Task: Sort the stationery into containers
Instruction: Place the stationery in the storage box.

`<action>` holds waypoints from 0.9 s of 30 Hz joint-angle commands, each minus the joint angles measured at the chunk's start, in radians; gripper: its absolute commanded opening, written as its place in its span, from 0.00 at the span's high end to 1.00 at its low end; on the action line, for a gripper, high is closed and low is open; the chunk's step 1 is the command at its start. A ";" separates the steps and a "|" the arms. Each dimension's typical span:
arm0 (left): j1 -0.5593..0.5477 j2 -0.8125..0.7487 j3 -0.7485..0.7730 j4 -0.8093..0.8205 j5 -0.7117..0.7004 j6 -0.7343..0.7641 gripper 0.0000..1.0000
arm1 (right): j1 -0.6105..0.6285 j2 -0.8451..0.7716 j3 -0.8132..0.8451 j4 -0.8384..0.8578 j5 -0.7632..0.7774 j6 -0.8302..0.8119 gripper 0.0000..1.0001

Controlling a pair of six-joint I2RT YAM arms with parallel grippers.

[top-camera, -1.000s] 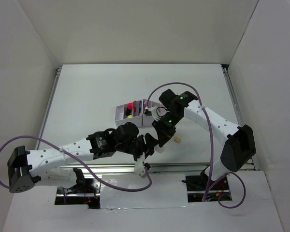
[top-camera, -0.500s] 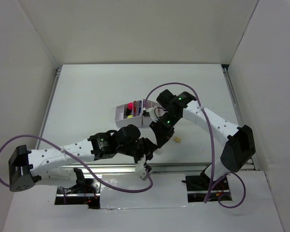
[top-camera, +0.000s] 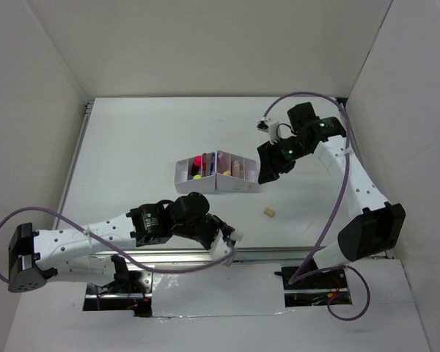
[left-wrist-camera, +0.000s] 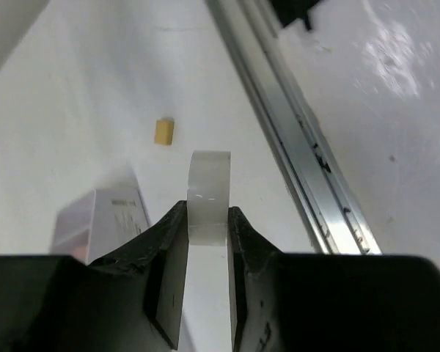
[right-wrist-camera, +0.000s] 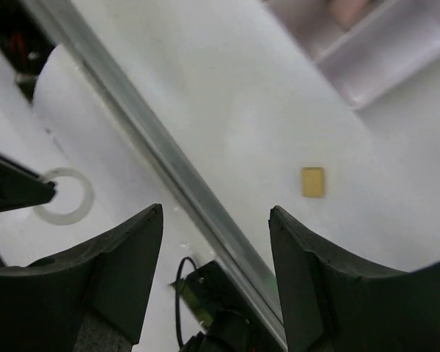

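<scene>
At the lower middle of the top view, over the metal rail [top-camera: 293, 254] at the surface's near edge, the left hand [top-camera: 229, 245] is closed on the clear tape ring [left-wrist-camera: 209, 192]. The left wrist view shows the ring pinched edge-on between both fingers. The tan eraser [top-camera: 269, 212] lies alone on the surface [top-camera: 132, 147], right of centre, below the white organiser [top-camera: 238, 186] and apart from it. The organiser sits at mid-frame, with pink, yellow and blue items in its left compartments. Toward the upper right, the right hand [top-camera: 267, 169] hangs just beside the organiser's right end. Its fingers are spread wide with nothing between them.
</scene>
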 commanded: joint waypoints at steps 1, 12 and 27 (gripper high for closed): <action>0.054 0.030 0.111 0.118 -0.143 -0.568 1.00 | -0.067 -0.072 -0.070 0.048 0.045 0.008 0.34; 0.695 0.092 0.261 0.051 -0.340 -1.405 1.00 | -0.115 -0.200 -0.379 0.311 0.239 0.138 0.35; 0.820 0.220 0.229 -0.034 -0.361 -1.372 1.00 | 0.030 -0.197 -0.502 0.398 0.421 0.216 0.39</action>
